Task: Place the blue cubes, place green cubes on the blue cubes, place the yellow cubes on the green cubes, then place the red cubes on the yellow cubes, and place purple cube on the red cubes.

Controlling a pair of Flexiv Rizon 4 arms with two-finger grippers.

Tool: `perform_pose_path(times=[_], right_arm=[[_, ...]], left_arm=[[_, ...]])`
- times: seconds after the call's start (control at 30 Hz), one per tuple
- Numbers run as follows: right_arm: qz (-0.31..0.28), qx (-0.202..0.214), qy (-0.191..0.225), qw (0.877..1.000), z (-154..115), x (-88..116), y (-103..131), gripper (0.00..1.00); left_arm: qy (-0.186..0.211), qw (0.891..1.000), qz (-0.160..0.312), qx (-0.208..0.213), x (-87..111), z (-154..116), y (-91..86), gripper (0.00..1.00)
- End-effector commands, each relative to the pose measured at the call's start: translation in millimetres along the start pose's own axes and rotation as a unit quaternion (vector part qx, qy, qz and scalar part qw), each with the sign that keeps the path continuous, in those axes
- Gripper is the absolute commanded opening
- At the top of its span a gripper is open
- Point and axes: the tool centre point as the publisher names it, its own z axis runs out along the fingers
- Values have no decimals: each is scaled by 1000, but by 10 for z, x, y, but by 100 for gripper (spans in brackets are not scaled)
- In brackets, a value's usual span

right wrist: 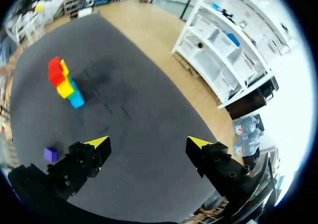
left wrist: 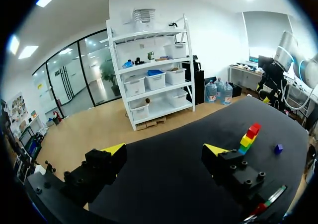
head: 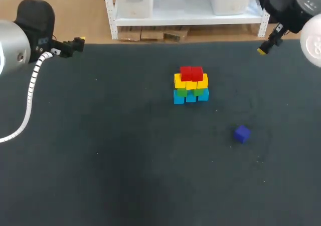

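A cube stack (head: 190,85) stands mid-table: blue cubes at the base, green above them, yellow above those, red cubes (head: 191,73) on top. The stack (left wrist: 249,137) also shows far beyond the left gripper and the stack (right wrist: 62,82) far beyond the right one. A lone purple cube (head: 242,134) lies on the mat to the stack's front right; the purple cube (right wrist: 50,154) sits well beyond the right gripper's finger and the purple cube (left wrist: 278,148) is small in the left wrist view. My left gripper (left wrist: 166,153) is open at the far left edge, my right gripper (right wrist: 147,143) open at the far right edge, both holding nothing.
The dark mat (head: 100,156) covers the whole table. My left arm (head: 30,40) sits at the back left corner and my right arm (head: 291,10) at the back right corner, both well away from the cubes.
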Motion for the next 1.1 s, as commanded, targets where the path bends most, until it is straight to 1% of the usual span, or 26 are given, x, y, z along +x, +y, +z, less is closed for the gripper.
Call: perform_pose_path(times=[0.03,0.17,0.27,0.37,0.4,0.53,0.63,0.8,0.93,1.1], right_arm=[[-52,-2,67,996,-25,-28,81,100],[-92,-9,106,990,-5,48,249,100],[-108,-27,129,985,31,102,411,100],[-115,-39,140,983,54,146,607,100],[-107,-46,141,983,61,166,663,100],[-116,-53,142,982,105,228,923,100],[-103,-68,146,982,158,288,1087,100],[-72,-119,134,981,231,396,1385,100],[-69,-144,123,980,257,466,1607,100],[-52,-173,129,975,282,589,1804,100]], left_arm=[[2,1000,1,4,-7,-8,20,100],[2,1000,1,4,-7,-8,20,100],[2,1000,1,4,-7,-8,20,100],[2,1000,1,4,-7,-8,20,100],[2,1000,1,4,-7,-8,20,100],[2,1000,1,4,-7,-8,20,100],[2,1000,1,4,-7,-8,20,100],[2,1000,1,4,-7,-8,20,100],[2,1000,1,4,-7,-8,20,100],[2,1000,1,4,-7,-8,20,100]])
